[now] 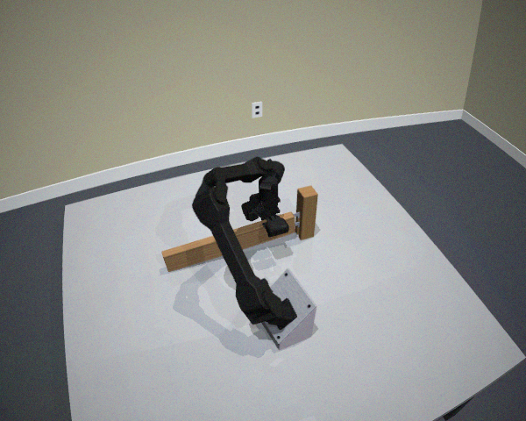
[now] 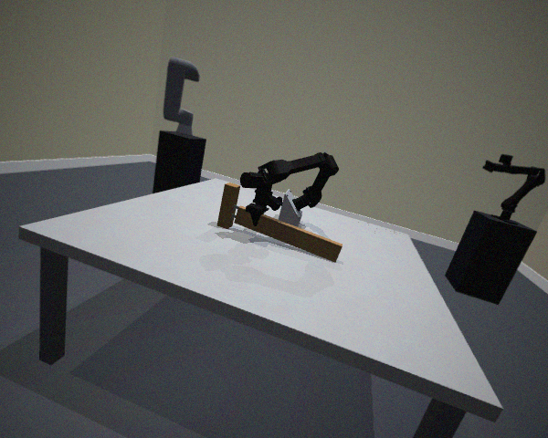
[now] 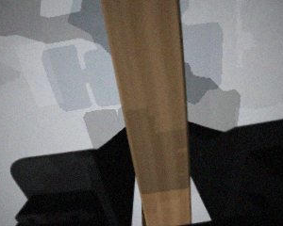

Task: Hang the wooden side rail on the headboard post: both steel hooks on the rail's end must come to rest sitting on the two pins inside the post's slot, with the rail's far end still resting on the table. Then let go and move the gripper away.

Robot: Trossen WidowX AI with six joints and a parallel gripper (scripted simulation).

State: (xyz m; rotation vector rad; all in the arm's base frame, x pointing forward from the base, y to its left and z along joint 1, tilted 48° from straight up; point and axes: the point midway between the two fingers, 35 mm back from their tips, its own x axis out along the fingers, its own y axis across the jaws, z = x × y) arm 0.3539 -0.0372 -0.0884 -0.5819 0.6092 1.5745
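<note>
The wooden rail (image 1: 193,254) (image 2: 307,238) (image 3: 148,71) slants slightly, its far end low at the table and its hook end a little raised beside the upright post (image 1: 307,217) (image 2: 227,207). My gripper (image 1: 275,225) (image 2: 256,215) (image 3: 152,124) is shut on the rail near its hook end, one finger on each side. The two steel hooks, upper (image 1: 296,214) and lower (image 1: 296,224), span the narrow gap and reach the post's slotted face. The pins are hidden, and I cannot tell whether the hooks sit on them.
My arm stands on a grey wedge-shaped base (image 1: 299,292) (image 2: 289,212) on the white table (image 1: 390,317) (image 2: 359,306). My forearm passes above the rail in the top view. Two other arms stand on black pedestals (image 2: 179,162) (image 2: 489,256) beyond the table.
</note>
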